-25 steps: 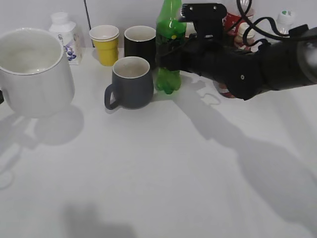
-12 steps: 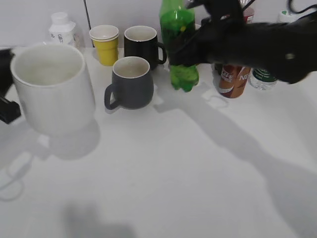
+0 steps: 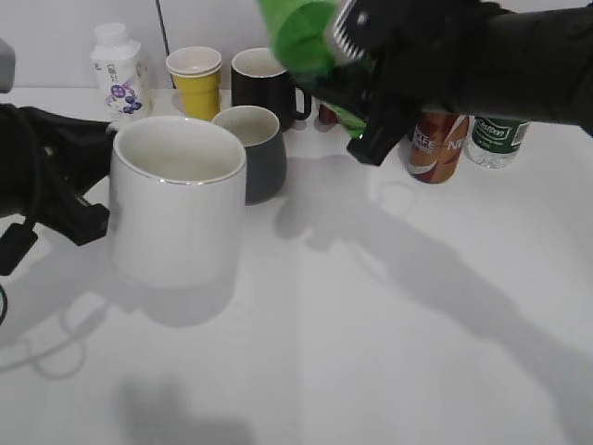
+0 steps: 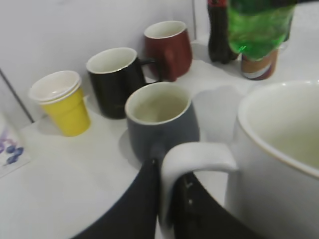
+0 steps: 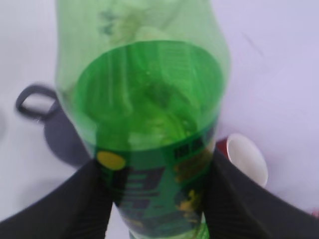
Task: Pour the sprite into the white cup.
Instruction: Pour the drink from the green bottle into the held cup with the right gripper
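Note:
The white cup [image 3: 178,213] is held above the table left of centre, pale and empty inside; it also fills the right of the left wrist view [image 4: 279,149]. My left gripper [image 4: 167,199] is shut on its handle [image 4: 197,159]. My right gripper [image 5: 157,194] is shut on the green sprite bottle [image 5: 144,124] at its label. In the exterior view the sprite [image 3: 310,37] is held in the air at the top centre, tilted with its top toward the left, up and to the right of the white cup.
A dark grey mug [image 3: 259,148] stands just behind the white cup. Behind it are a yellow paper cup [image 3: 196,83], a black mug [image 3: 264,79] and a small white bottle [image 3: 119,69]. A brown can [image 3: 435,144] and a water bottle [image 3: 496,139] stand at right. A dark red mug [image 4: 169,47] shows in the left wrist view.
The white cup has moved right toward the centre, held by my left gripper. My right gripper has lifted the sprite off the table and tilted it to the left.

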